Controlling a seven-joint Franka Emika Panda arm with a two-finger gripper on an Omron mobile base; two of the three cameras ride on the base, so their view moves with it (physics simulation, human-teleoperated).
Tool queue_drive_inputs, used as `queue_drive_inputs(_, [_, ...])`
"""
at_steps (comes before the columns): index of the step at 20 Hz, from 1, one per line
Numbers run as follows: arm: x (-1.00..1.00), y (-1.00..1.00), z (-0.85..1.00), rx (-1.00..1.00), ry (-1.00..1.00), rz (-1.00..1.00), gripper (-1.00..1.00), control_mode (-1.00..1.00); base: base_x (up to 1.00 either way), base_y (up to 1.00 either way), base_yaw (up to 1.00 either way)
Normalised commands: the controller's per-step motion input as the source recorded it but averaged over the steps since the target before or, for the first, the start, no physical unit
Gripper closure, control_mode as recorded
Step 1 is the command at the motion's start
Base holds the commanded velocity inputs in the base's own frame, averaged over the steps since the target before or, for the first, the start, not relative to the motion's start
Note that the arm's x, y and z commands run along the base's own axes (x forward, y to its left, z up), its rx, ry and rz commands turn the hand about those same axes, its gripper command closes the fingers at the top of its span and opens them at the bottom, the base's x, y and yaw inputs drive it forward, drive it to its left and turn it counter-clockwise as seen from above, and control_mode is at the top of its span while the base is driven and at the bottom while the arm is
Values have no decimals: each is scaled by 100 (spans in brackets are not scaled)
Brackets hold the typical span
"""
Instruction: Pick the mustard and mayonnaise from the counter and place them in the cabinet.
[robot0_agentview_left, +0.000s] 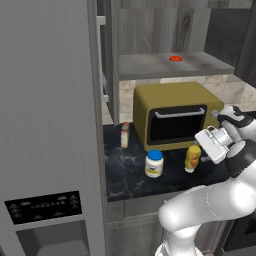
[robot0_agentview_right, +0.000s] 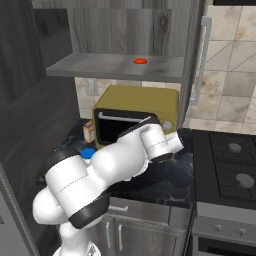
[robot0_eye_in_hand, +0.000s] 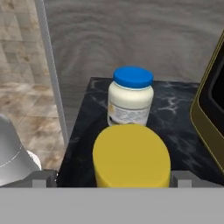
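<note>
Yellow mustard (robot0_eye_in_hand: 131, 155) sits between the wide-open fingers (robot0_eye_in_hand: 41, 178) of the gripper (robot0_agentview_left: 201, 145), not gripped. The mayonnaise (robot0_eye_in_hand: 130, 97) stands just beyond on the counter (robot0_eye_in_hand: 175, 113).

Kitchen: black marble counter (robot0_agentview_left: 125, 170), toaster oven (robot0_agentview_left: 175, 115), stove (robot0_agentview_right: 235, 160), fridge (robot0_agentview_left: 45, 125), wall cabinet (robot0_agentview_left: 172, 64).

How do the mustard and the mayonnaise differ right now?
The mustard is a slim yellow squeeze bottle; the mayonnaise is a wider white jar with a blue lid. In the hand view the mustard sits right at the camera, the mayonnaise beyond it. Both stand upright on the counter, before the toaster oven.
</note>
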Motion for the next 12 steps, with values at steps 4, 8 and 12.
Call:
queue_drive_inputs(4, [0,0,-12,0,0,4,-100,-100,0,0,0])
queue_drive_inputs(8, [0,0,-2,0,0,1,100,-100,0,0,0])
queue_drive_inputs(12, [0,0,1,1,-3,0,100,-100,0,0,0])
